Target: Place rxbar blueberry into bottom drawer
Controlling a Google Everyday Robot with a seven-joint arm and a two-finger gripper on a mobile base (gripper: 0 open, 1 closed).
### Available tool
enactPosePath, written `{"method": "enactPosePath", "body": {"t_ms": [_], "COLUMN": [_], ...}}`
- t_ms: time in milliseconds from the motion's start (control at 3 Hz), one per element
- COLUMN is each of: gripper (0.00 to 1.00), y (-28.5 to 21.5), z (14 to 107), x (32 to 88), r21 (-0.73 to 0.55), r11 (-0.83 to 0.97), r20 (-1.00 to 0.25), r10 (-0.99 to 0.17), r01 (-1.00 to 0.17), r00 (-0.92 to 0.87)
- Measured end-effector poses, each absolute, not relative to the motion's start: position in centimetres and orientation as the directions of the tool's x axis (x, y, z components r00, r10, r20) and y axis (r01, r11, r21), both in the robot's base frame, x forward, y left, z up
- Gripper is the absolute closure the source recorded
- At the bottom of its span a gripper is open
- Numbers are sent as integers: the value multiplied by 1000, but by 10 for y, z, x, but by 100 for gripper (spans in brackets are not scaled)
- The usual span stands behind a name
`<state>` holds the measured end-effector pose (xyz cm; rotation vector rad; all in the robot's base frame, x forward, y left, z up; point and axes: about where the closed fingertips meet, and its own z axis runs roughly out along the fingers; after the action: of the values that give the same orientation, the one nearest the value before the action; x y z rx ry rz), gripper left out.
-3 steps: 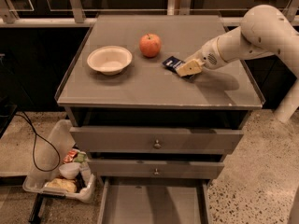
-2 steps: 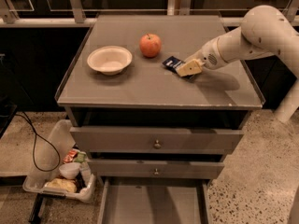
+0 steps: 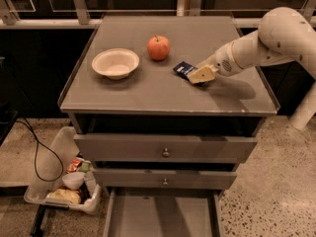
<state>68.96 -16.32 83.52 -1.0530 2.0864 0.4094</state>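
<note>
On the cabinet top, tool at rxbar blueberry; bottom drawer open.

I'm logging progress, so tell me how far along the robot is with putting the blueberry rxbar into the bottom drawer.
Done: the bottom drawer already stands open. In hand: the gripper is at the rxbar blueberry, which lies on the cabinet top to the right of the apple. Left: lifting the bar, carrying it down and setting it in the drawer.
</note>
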Motion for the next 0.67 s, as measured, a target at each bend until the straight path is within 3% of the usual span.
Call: {"method": "enactPosePath", "body": {"t_ms": [667], "gripper": [100], "y": [-160], "z": [883], "x": [630], "r21": [-126], "r11": [575], "r20": [-775], "r10": [-566], "r01": [-808], "r00": [-282]}}
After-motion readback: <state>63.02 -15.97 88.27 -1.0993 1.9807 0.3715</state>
